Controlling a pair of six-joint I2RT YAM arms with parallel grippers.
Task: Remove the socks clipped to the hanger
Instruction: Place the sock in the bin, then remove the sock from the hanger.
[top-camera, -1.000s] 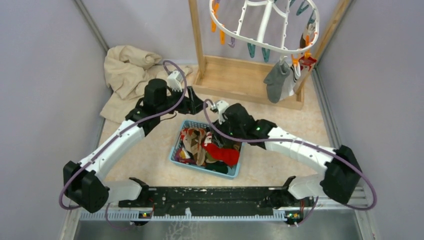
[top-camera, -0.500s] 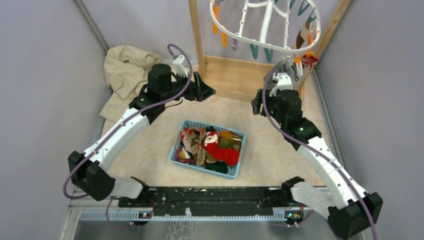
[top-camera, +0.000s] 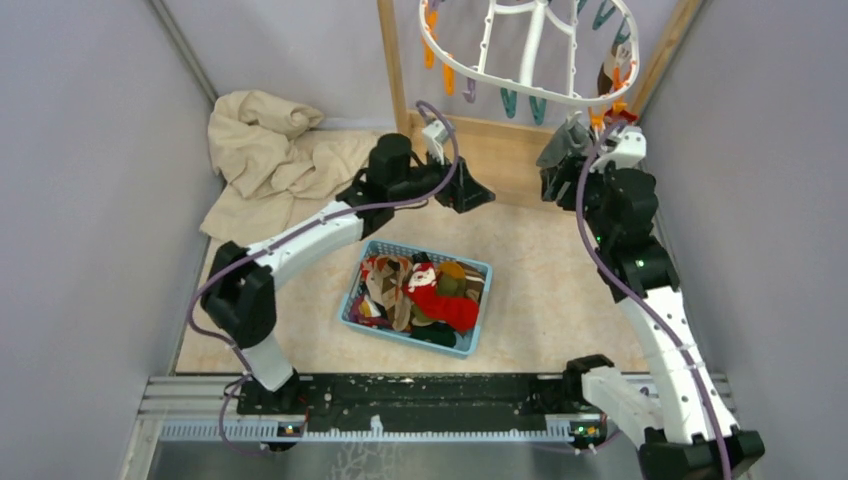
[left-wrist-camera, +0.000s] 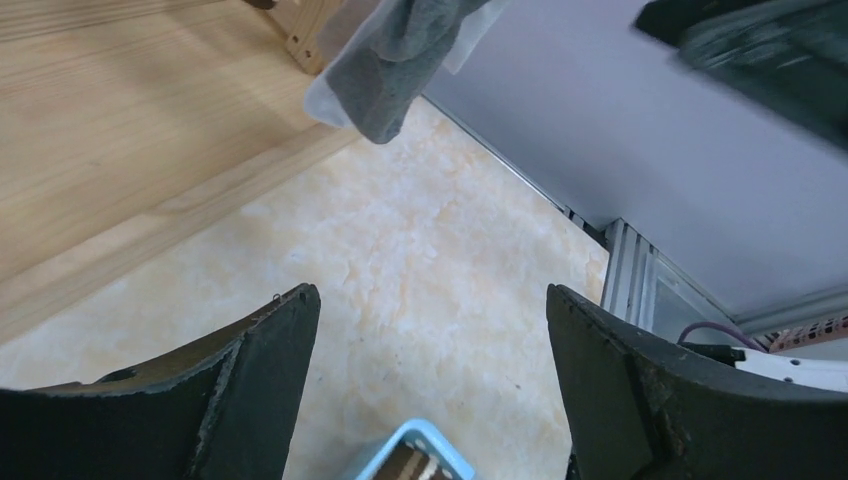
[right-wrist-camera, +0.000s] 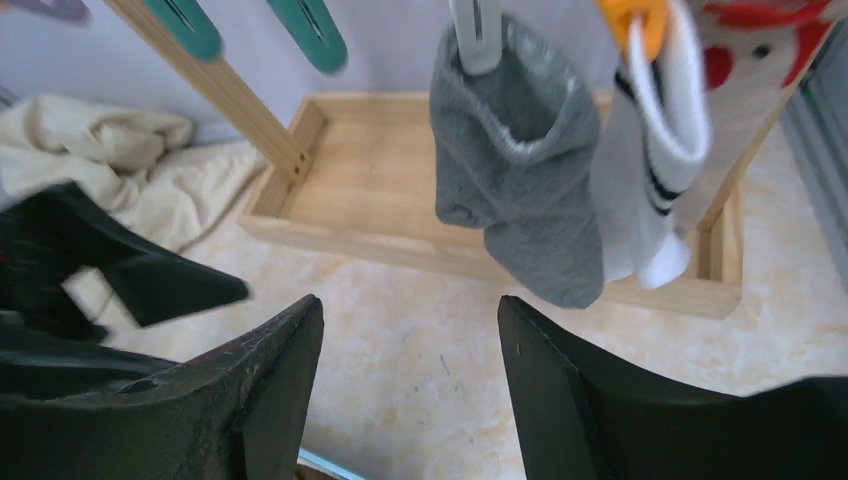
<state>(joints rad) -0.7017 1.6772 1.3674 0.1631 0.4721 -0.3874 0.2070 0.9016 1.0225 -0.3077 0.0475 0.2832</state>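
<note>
The white hanger (top-camera: 530, 55), with orange and teal clips, hangs at the top of the overhead view. From its right side hang clipped socks: a grey sock (right-wrist-camera: 525, 170), a white sock with black stripes (right-wrist-camera: 650, 200) and a white-and-red one (right-wrist-camera: 770, 50). My right gripper (right-wrist-camera: 410, 305) is open and empty, just below and in front of the grey sock (top-camera: 560, 145), apart from it. My left gripper (left-wrist-camera: 430, 300) is also open and empty. It stands over the floor left of the socks (top-camera: 480, 197), with the grey sock (left-wrist-camera: 395, 60) farther ahead.
A blue basket (top-camera: 347, 308) holding several loose socks sits mid-floor between the arms. A beige cloth (top-camera: 265, 150) lies crumpled at the back left. The wooden rack's post (top-camera: 393, 80) and base tray (top-camera: 500, 160) stand under the hanger. Walls close in on both sides.
The right arm left the basket and both arms moved toward the hanger. The right arm swung right and up to the grey sock; the left reached rightward. Both grippers opened wider.
</note>
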